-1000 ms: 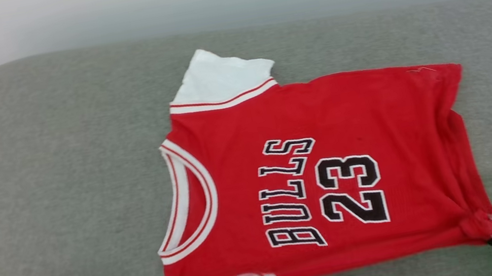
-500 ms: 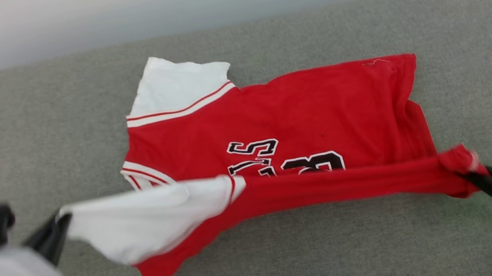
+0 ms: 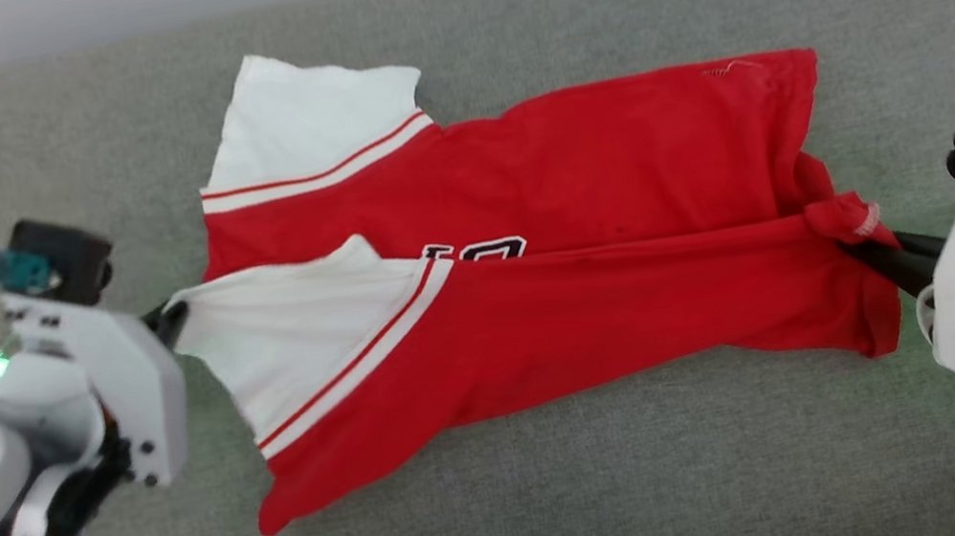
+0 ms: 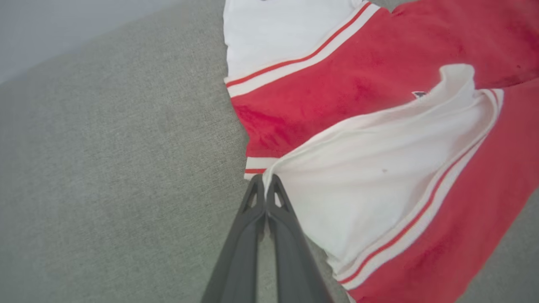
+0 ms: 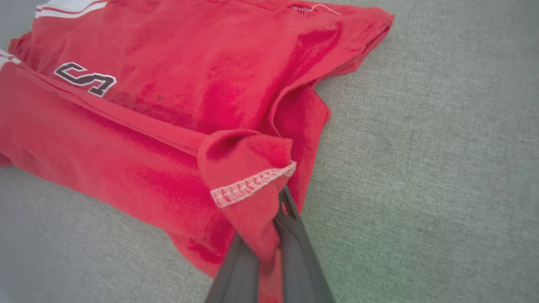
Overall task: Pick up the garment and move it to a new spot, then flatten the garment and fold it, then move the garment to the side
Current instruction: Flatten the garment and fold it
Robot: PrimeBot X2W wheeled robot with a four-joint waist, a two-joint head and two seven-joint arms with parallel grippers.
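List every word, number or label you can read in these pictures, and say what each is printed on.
"S": black letter outlined in white, on the red garment, just above the folded-over edge.
Rest of the print: hidden under the fold.
Small stitched mark at the garment's corner: too small to read.

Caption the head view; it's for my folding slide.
Left gripper and right gripper hold the shirt, near half folded over, on grey cushion.

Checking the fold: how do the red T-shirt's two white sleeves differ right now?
The far white sleeve lies flat on the grey cushion, ungripped; the near white sleeve is pinched at its tip by the left gripper and lies over the red body. Both have red-and-white striped seams.
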